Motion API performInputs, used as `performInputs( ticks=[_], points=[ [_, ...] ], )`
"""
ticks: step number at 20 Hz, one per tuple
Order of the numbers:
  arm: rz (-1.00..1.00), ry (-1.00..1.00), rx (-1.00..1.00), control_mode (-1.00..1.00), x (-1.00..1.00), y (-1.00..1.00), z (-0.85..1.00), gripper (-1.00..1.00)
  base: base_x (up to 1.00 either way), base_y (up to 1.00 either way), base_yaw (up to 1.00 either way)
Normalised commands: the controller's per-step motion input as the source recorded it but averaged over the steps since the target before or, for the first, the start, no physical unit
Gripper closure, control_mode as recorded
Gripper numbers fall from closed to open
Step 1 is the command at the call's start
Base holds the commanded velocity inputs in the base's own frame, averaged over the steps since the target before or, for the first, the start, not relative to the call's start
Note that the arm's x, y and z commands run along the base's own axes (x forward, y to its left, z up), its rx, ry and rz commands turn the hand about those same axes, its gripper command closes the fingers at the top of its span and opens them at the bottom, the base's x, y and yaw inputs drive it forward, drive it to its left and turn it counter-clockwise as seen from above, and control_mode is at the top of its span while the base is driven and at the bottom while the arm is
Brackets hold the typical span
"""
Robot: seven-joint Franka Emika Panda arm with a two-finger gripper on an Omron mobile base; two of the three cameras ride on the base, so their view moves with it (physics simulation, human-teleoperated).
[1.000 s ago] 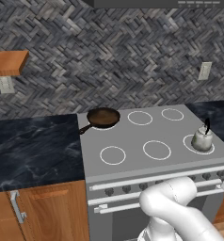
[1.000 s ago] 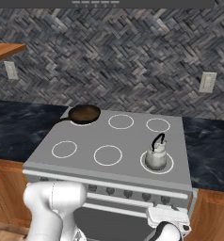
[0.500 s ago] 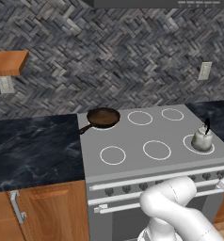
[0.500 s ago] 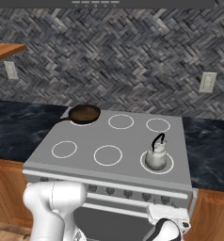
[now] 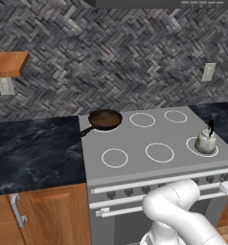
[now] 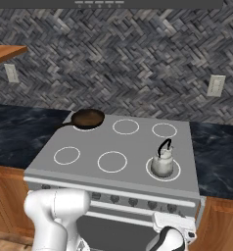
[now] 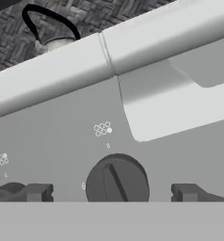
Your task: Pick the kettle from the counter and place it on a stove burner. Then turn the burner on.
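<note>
Gripper [image 7: 111, 193] sat low at the stove [image 5: 149, 139] front, fingertips [image 7: 36, 192] spread wide either side of a dark knob [image 7: 117, 181], not touching it. Kettle [image 6: 162, 162] stood upright on the near right burner ring, handle arching up. Frying pan [image 5: 105, 119] rested on the far left ring, beside the counter [image 5: 34, 148].

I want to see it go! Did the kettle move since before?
No. The kettle sits on the same white ring at the front right of the stove, as before, with the frying pan far behind.
</note>
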Motion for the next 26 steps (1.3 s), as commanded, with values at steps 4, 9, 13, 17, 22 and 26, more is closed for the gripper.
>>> performInputs(
  ticks=[4, 9, 13, 17, 22, 26],
  points=[
    [0.0, 0.0, 0.0, -1.0, 0.06, 0.0, -0.01, -1.0, 0.0, 0.0, 0.0],
    [0.0, 0.0, 0.0, -1.0, 0.01, -0.04, 0.0, -1.0, 0.0, 0.0, 0.0],
    [0.0, -0.03, 0.0, -1.0, 0.0, -0.19, 0.0, -1.0, 0.0, 0.0, 0.0],
    [0.0, -0.03, 0.0, -1.0, 0.0, -0.1, 0.0, -1.0, 0.0, 0.0, 0.0],
    [0.0, 0.0, 0.0, -1.0, 0.0, 0.0, 0.0, -1.0, 0.0, 0.0, 0.0],
    [0.0, 0.0, 0.0, -1.0, 0.0, 0.0, 0.0, -1.0, 0.0, 0.0, 0.0]
  ],
)
